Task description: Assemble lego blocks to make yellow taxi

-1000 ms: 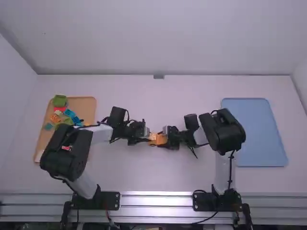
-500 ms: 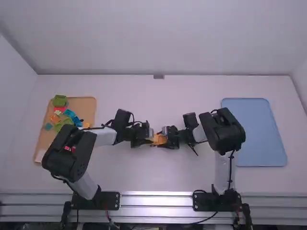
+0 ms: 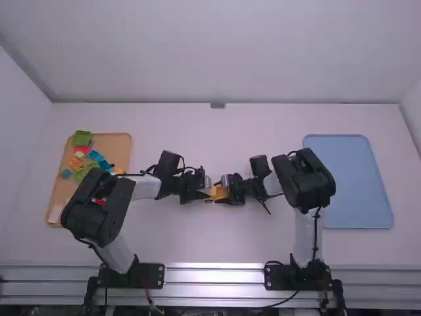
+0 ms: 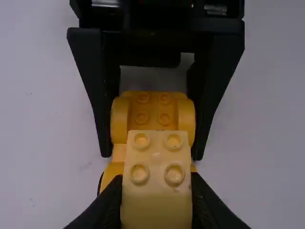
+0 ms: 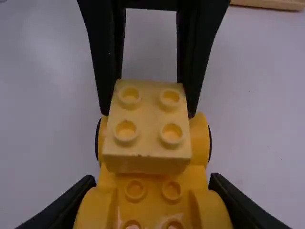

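High view: left gripper (image 3: pixel 206 191) and right gripper (image 3: pixel 224 192) are meeting mid-table at yellow-orange blocks (image 3: pixel 217 192). Left wrist view: left gripper (image 4: pixel 157 191) is pinching pale-yellow four-stud brick (image 4: pixel 156 157). Right wrist view: right gripper (image 5: pixel 152 198) is pinching yellow studded base (image 5: pixel 153 180), brick overlapping it.

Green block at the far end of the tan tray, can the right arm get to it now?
Probably not: the right gripper is closed on the yellow wheeled base, and the left arm is between it and the green block.
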